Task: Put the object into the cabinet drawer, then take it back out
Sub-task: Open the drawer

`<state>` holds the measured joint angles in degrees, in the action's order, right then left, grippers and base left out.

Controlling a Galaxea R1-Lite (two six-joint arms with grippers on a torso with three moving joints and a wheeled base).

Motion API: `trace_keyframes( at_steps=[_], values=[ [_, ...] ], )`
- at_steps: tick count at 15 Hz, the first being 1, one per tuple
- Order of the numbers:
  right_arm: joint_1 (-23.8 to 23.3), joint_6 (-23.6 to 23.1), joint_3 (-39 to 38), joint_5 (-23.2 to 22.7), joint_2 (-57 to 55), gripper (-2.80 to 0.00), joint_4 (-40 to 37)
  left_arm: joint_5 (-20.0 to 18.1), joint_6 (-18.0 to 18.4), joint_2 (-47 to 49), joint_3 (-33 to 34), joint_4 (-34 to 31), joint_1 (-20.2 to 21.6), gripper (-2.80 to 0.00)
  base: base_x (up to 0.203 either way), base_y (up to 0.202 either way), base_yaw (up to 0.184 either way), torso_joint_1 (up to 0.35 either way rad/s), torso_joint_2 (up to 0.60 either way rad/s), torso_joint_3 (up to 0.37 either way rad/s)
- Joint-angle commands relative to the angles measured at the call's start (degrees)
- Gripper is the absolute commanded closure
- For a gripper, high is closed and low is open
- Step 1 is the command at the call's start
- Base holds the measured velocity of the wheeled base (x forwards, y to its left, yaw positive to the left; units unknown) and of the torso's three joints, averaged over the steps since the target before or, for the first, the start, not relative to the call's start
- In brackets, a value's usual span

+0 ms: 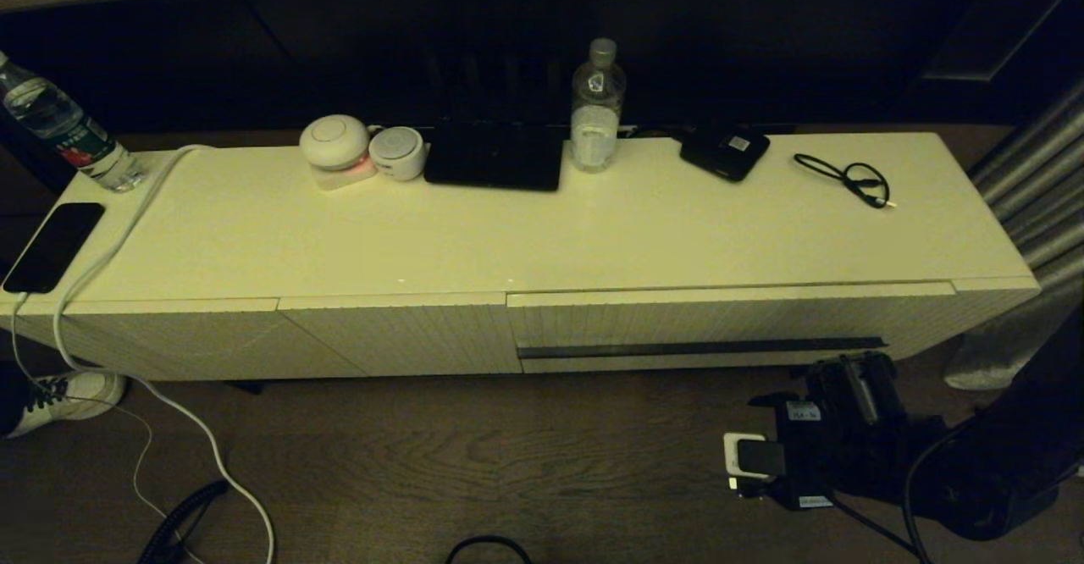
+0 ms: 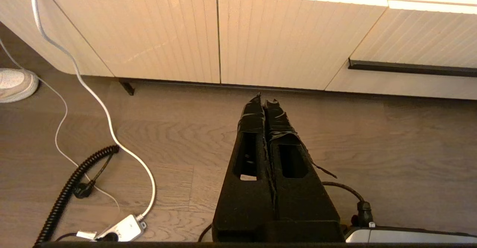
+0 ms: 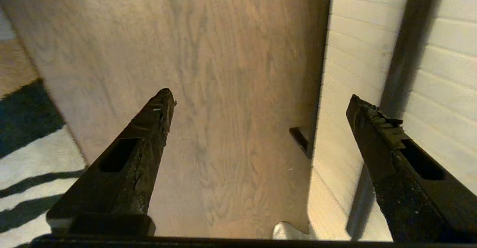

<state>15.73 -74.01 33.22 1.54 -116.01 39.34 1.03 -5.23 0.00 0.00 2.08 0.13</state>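
Black tapered jaws with slotted cut-outs, frayed tape-wrapped tips, matte housings.

The head camera looks down from above on the whole cabinet top [image 1: 542, 234] and the drawer [image 1: 720, 327] front; both wrist cameras sit low, near the floor [image 2: 372, 147] — left facing the ribbed fronts, right close alongside the drawer's dark handle strip [image 3: 406, 54] — all three sharing that drawer.

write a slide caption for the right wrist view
Right gripper open above the wood floor, one finger close by the shut drawer's dark handle strip.
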Motion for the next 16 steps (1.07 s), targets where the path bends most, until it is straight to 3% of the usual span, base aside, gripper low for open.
trace_keyframes(
  at_steps=[1, 16],
  values=[
    [-0.04, -1.26, 1.11, -0.38, -0.73, -2.8, 0.01, 0.02, -0.04, -0.09, 0.0, 0.02, 0.04, 0.0, 0.0, 0.0, 0.0, 0.0, 0.0, 0.0],
    [-1.26, -3.88, 8.22, -1.1, -4.24, -2.8, -2.8, 0.02, -0.04, -0.09, 0.0, 0.02, 0.04, 0.0, 0.0, 0.0, 0.0, 0.0, 0.0, 0.0]
  ],
)
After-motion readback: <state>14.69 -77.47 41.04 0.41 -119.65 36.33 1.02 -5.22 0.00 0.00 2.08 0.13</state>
